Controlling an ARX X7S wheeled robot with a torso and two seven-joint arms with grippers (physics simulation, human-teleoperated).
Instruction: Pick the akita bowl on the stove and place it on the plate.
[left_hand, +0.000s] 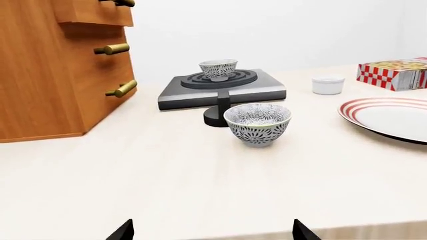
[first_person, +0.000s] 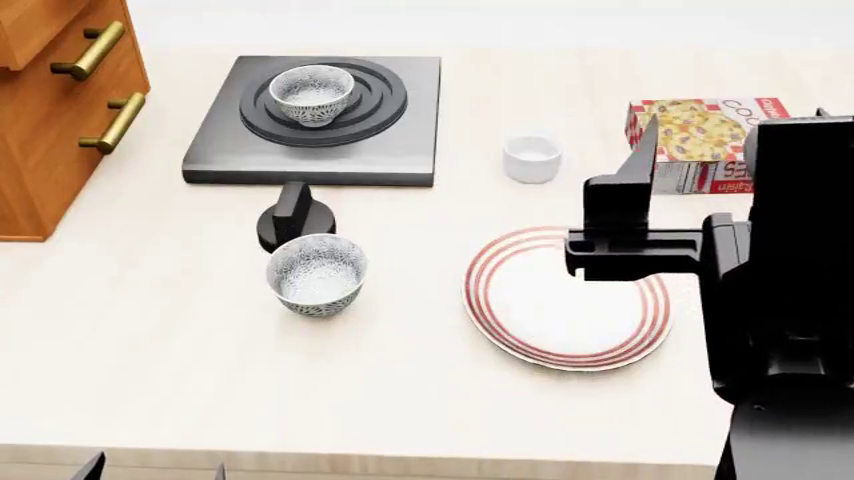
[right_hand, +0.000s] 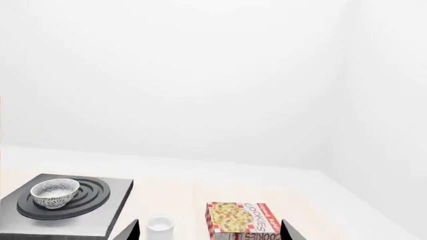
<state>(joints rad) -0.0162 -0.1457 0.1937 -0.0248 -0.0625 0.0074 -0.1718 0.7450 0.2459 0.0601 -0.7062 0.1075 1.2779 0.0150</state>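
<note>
Right gripper (first_person: 646, 205) above the plate (first_person: 567, 297), empty.
Jaws spread apart, touching nothing; akita bowl (first_person: 312, 94) on stove (first_person: 318, 108).

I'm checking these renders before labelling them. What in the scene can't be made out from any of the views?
- Plate: in the head view the right arm covers its right side; the left wrist view's edge cuts it off.
- Cookie box: partly behind the right arm in the head view; cut off by the frame in both wrist views.
- Left claw and right claw: only fingertips show.
- Cabinet: cut by the edges.
</note>
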